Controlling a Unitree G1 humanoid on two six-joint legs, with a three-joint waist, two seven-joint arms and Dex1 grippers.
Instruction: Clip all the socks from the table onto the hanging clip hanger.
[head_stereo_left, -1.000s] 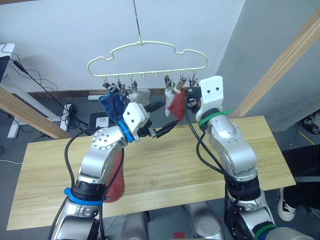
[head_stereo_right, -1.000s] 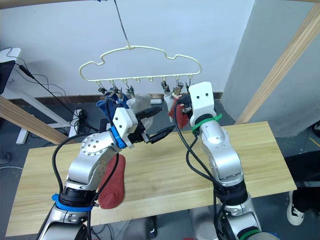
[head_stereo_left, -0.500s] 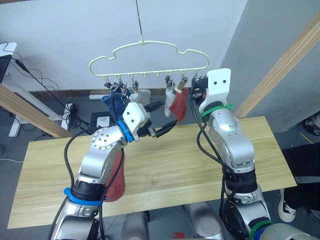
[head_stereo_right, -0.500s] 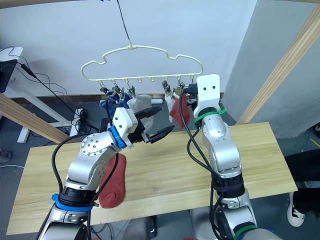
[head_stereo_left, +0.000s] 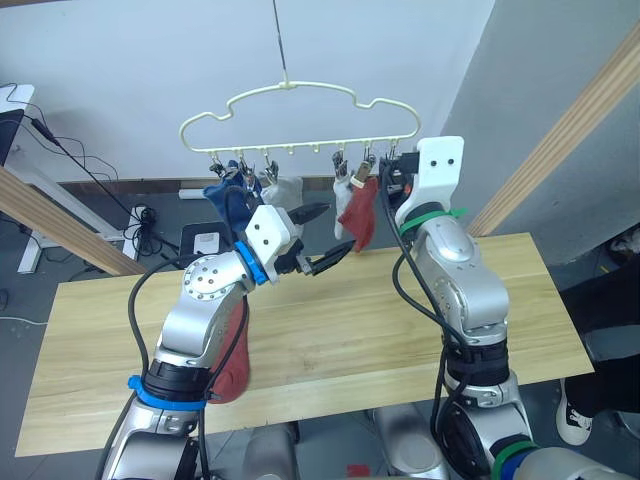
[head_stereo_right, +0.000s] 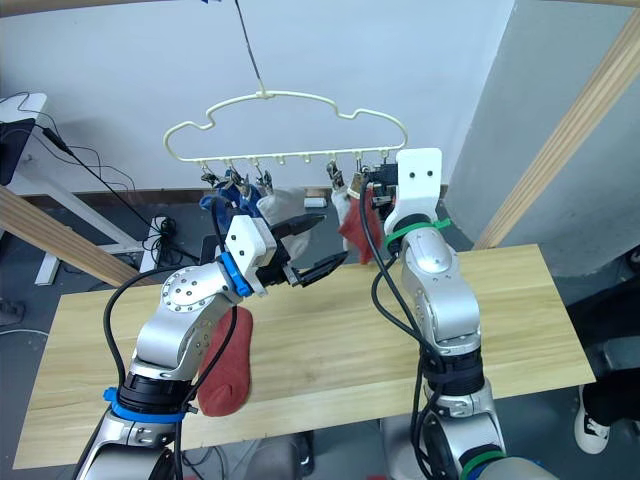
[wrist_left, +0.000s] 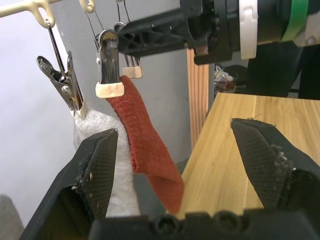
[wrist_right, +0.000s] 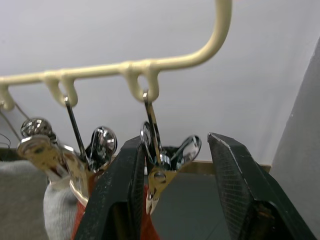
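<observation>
Right gripper (wrist_right: 172, 165) is raised to the clip hanger (head_stereo_left: 297, 115), fingers spread either side of its rightmost clip (wrist_right: 159, 160). Left gripper (head_stereo_left: 322, 240) gapes wide, empty. One rust-red sock (head_stereo_right: 222, 375) lies on the table (head_stereo_left: 330, 330), near left.

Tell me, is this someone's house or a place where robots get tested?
Most likely a test room or workshop, not a house. The clip hanger hangs from a rough wooden pole frame, loose cables trail along the bare wall, and one sock sits on a plain plank table.
</observation>
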